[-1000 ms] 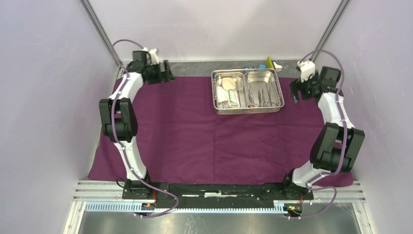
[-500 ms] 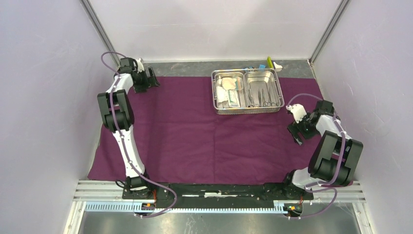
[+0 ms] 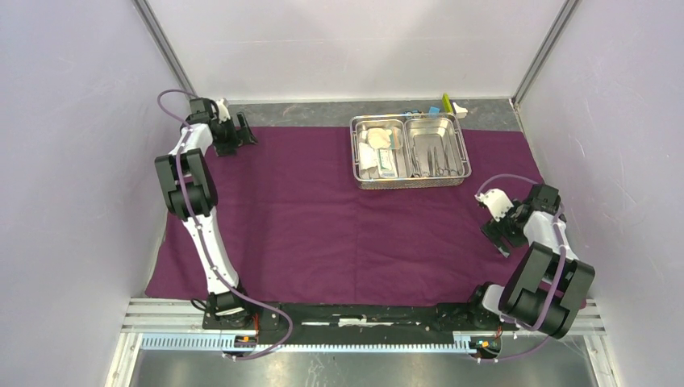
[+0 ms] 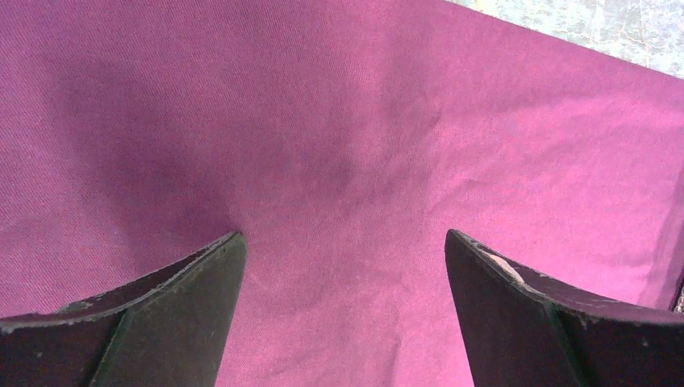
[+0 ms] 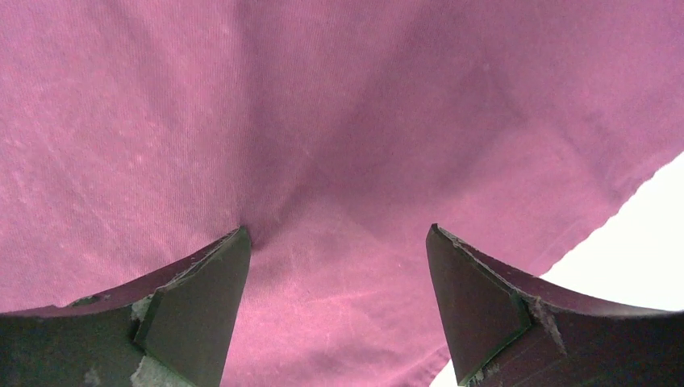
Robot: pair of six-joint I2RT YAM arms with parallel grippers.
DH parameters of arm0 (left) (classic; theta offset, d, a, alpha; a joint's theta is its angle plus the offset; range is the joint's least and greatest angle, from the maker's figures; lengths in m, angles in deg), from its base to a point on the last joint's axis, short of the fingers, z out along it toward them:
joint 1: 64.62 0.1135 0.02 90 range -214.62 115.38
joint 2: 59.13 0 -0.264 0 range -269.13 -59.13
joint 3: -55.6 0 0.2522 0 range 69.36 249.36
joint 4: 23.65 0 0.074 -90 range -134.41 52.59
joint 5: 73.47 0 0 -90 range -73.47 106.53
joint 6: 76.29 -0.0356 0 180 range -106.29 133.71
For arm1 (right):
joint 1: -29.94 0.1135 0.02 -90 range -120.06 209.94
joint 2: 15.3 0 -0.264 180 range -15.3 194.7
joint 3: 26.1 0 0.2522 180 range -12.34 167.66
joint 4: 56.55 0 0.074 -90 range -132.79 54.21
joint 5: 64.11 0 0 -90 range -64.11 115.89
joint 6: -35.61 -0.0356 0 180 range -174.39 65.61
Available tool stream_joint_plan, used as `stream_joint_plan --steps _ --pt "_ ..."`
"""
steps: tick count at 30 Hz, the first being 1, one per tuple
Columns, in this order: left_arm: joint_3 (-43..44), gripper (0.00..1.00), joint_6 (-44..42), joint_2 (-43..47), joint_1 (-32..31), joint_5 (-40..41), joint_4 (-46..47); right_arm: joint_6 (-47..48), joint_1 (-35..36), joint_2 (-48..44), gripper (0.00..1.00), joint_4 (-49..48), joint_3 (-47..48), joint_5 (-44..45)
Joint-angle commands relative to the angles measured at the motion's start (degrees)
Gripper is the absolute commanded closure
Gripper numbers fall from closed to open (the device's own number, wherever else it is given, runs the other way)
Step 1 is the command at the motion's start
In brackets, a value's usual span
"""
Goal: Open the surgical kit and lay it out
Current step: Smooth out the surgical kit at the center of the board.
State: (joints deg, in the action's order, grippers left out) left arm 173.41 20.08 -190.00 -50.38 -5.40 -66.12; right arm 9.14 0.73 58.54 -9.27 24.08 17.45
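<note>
One cloth (image 3: pixel 323 226), one steel tray (image 3: pixel 411 184) (two compartments)
</note>
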Motion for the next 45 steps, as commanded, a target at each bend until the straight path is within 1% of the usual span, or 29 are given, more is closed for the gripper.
stream_joint_plan --steps 1,5,7,8,10,12,14,16,18,21,24,27,30,34,38,42,45 --pt "-2.3 0.00 -1.9 1.7 0.9 0.7 -3.1 3.3 -1.4 -0.3 0.12 3.3 -2.7 4.4" --pt "-4.5 0.00 -3.6 6.9 1.1 -0.2 -2.6 0.9 -1.8 -2.6 0.11 5.4 1.2 -0.3" --pt "-7.4 0.00 -5.4 11.5 1.0 -0.5 -1.0 0.3 -1.8 -3.9 0.11 7.3 3.4 -3.6" --pt "-9.4 0.00 -6.2 13.9 1.1 -0.9 -0.3 0.3 -1.8 -4.6 0.11 8.7 4.2 -5.1" --pt "-14.4 0.00 -10.5 20.3 1.0 -1.9 1.9 1.9 -1.8 -5.7 0.11 11.7 5.3 -8.3" --pt "-20.4 0.00 -14.5 26.3 1.1 -3.8 3.1 3.5 -1.8 -6.8 0.11 13.8 5.0 -9.3" --pt "-26.1 0.00 -20.2 31.4 1.1 -5.1 2.2 5.7 -1.8 -7.9 0.10 15.2 3.7 -8.2" --pt "-29.6 0.00 -26.3 34.9 1.1 -4.2 -2.0 7.9 -1.8 -8.7 0.10 15.6 1.3 -5.6" --pt "-32.7 0.00 -32.4 37.4 1.1 -1.4 -7.7 9.6 -1.9 -9.9 0.10 14.9 -2.0 -2.2" --pt "-39.3 0.00 -39.9 41.2 1.6 3.8 -11.8 11.3 -1.8 -11.8 0.11 13.8 -6.1 0.6" --pt "-45.3 0.00 -44.8 45.8 3.3 6.4 -14.1 12.5 -1.8 -13.4 0.11 13.2 -9.6 2.8" --pt "-49.1 0.00 -48.3 49.6 5.9 7.9 -16.8 13.6 -1.9 -14.8 0.11 12.0 -12.9 5.4" --pt "-51.7 0.00 -51.5 50.9 8.7 9.4 -18.5 14.9 -2.0 -15.1 0.11 11.4 -15.4 7.3" --pt "-53.5 0.00 -54.8 50.3 12.8 11.5 -21.1 16.4 -2.6 -15.5 0.11 13.1 -16.6 9.2" --pt "-54.8 0.00 -59.7 49.6 19.6 13.7 -23.1 18.6 -3.8 -17.3 0.11 16.5 -15.9 10.2" --pt "-54.0 0.00 -63.4 48.0 26.7 14.5 -24.6 18.8 -3.8 -18.2 0.11 20.4 -13.1 8.6" --pt "-51.9 0.00 -64.6 46.7 29.9 13.1 -26.3 18.3 -3.8 -18.2 0.11 23.1 -9.4 3.6"
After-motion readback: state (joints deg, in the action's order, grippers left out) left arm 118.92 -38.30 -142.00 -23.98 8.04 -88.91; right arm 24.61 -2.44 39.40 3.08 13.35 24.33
